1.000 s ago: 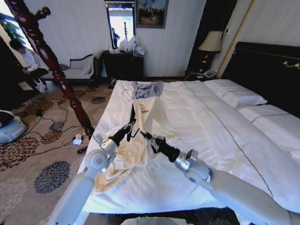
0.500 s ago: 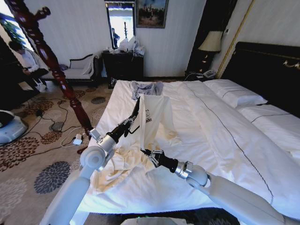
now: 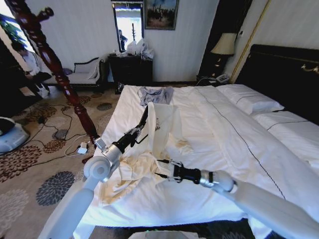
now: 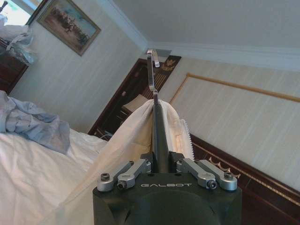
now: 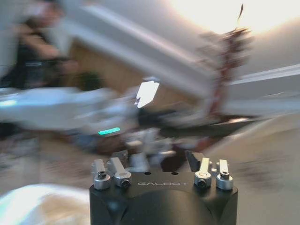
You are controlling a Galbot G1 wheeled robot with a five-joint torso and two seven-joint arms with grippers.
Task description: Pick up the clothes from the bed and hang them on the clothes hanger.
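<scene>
My left gripper (image 3: 137, 132) is shut on the thin black clothes hanger (image 3: 145, 115), holding it up above the left side of the bed (image 3: 239, 149). The left wrist view shows my left gripper (image 4: 160, 164) clamped on the hanger's stem, with the hook (image 4: 150, 70) above. The cream clothes (image 3: 163, 124) drape from the hanger's top (image 4: 126, 140); their lower part lies crumpled on the sheet (image 3: 127, 174). My right gripper (image 3: 162, 168) is moving fast, open, well above the sheet, just beside the hanging fabric, holding nothing. In the right wrist view, my right gripper (image 5: 157, 157) is seen against a blurred room.
A small grey-blue garment (image 3: 155, 94) lies at the far edge of the bed. White pillows (image 3: 249, 99) and a dark headboard (image 3: 284, 74) are at the right. A carved wooden post (image 3: 55, 69) stands left of the bed, with cables on the carpet (image 3: 75, 144).
My left gripper has raised the hanger, lifting the top of the clothes off the sheet. My right gripper has let go of the fabric, drawn back and turned toward the left.
</scene>
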